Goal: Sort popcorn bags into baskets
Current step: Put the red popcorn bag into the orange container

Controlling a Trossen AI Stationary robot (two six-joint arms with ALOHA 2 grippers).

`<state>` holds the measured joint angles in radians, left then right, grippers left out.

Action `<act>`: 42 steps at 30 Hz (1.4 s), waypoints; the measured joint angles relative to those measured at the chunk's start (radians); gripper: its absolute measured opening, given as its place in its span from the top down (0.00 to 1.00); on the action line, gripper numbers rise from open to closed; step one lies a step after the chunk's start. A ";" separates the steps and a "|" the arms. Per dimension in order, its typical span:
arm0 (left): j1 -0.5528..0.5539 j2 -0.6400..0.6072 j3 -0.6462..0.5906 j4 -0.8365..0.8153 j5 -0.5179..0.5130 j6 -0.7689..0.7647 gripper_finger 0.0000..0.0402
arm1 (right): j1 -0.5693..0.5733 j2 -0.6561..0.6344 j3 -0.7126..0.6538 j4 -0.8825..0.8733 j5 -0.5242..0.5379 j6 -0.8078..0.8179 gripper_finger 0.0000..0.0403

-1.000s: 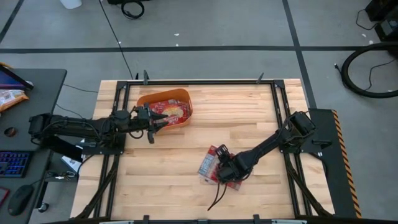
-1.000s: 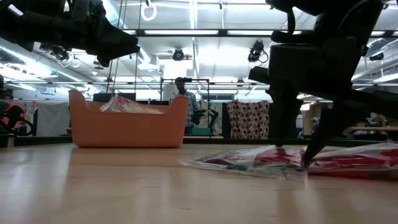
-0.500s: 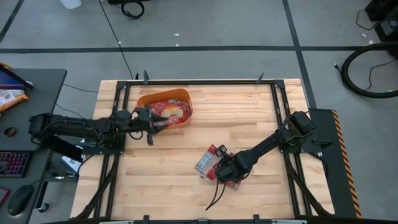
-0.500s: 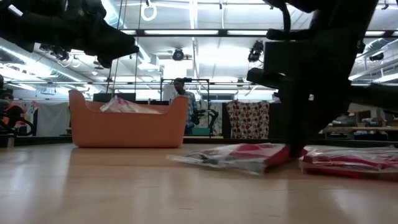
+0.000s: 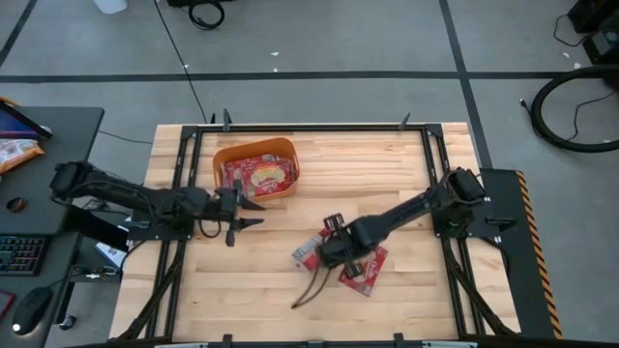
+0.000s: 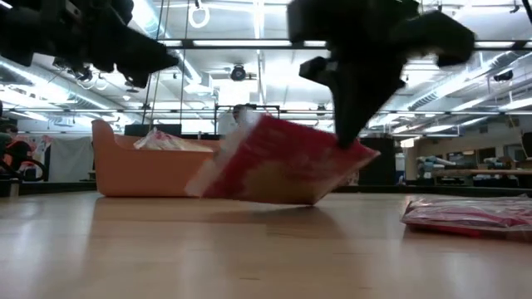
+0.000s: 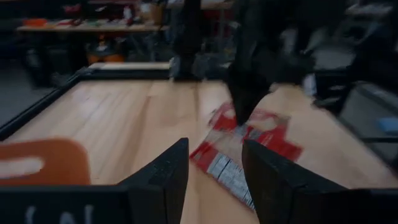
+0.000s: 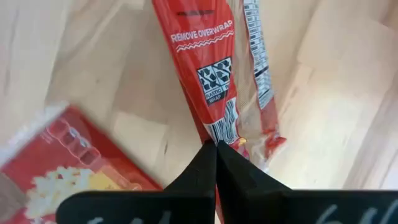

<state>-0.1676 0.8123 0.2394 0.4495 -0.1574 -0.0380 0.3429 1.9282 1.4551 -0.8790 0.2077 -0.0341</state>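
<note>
Our right gripper [image 5: 326, 248] is near the middle of the table [image 5: 387, 164], toward its front edge, with its fingers [image 8: 211, 165] pinched tight on the edge of a popcorn bag [image 6: 278, 162]. We see that bag lifted and tilted in the low view, its lowest corner close to the wood; whether it touches we cannot tell. A second bag [image 5: 362, 275] lies flat on the table just beside the gripper, on the side nearer the front edge. Our left gripper [image 5: 244, 210] hangs above the table near its left edge, just in front of the basket [image 5: 253, 151], fingers [image 7: 168, 177] spread apart and holding nothing. The basket sits by the table's back-left corner with several bags [image 5: 256, 175] already inside, one poking above the rim in the low view.
</note>
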 joint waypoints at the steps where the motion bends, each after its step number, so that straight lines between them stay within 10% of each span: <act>1: -0.015 0.018 0.000 0.006 -0.037 0.001 0.61 | -0.015 0.000 0.018 -0.011 -0.019 0.014 0.99; 17: -0.138 0.333 0.000 0.210 -0.172 0.062 0.36 | -0.228 0.000 0.136 -0.059 -0.423 0.087 0.99; 42: -0.139 0.472 -0.001 0.348 -0.172 0.103 0.38 | -0.394 -0.002 0.167 0.070 -0.719 0.139 0.99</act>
<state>-0.3065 1.2842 0.2382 0.7971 -0.3298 0.0647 -0.0509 1.9266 1.6218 -0.8089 -0.5115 0.1051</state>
